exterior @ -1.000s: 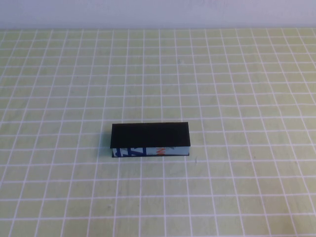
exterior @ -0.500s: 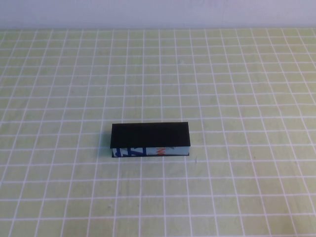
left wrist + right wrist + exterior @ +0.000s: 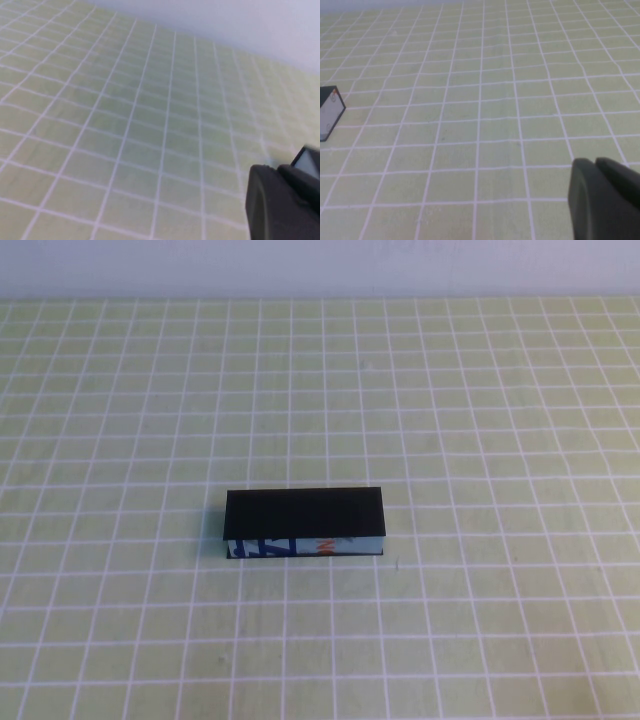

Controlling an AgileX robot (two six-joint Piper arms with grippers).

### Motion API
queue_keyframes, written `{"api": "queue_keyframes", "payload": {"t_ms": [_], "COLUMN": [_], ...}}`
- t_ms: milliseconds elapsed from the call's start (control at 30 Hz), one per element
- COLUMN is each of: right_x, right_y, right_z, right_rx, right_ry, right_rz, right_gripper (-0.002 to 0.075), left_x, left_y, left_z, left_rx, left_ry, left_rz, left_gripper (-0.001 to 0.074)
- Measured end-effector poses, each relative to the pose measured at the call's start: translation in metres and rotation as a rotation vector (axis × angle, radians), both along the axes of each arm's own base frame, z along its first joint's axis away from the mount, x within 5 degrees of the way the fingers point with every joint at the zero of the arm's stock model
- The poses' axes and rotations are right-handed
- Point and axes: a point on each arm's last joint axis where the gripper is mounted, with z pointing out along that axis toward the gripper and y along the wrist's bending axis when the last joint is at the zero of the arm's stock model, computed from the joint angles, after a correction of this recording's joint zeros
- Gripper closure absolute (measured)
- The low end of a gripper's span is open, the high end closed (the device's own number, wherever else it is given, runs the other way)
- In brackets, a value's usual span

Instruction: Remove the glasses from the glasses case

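The glasses case (image 3: 304,522) lies shut in the middle of the table, its black lid on top and its white side with blue and orange print facing me. The glasses are not in view. Neither arm shows in the high view. In the left wrist view my left gripper (image 3: 277,172) is shut and empty above the cloth, with a corner of the case (image 3: 307,162) just past it. In the right wrist view my right gripper (image 3: 594,165) is shut and empty, and one end of the case (image 3: 330,114) lies well away from it.
A light green cloth with a white grid (image 3: 480,440) covers the table. A pale wall (image 3: 320,265) runs along the far edge. Nothing else lies on the cloth around the case.
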Motion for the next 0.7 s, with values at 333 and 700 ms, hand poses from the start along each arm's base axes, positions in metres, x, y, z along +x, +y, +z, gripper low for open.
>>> {"api": "queue_keyframes", "payload": {"t_ms": [333,700], "right_x": [0.000,0.000], "right_y": [0.000,0.000], "right_z": [0.000,0.000], "right_rx": [0.000,0.000], "right_ry": [0.000,0.000], "right_rz": [0.000,0.000], "right_gripper": [0.0743,0.0743], "left_x": [0.002,0.015], "left_y": [0.005,-0.013], "left_z": [0.020,0.066], "left_rx": [-0.312,-0.233], "left_ry": [-0.211,0.083], "left_rz": [0.077,-0.099], "left_gripper": [0.0739,0.0739]}}
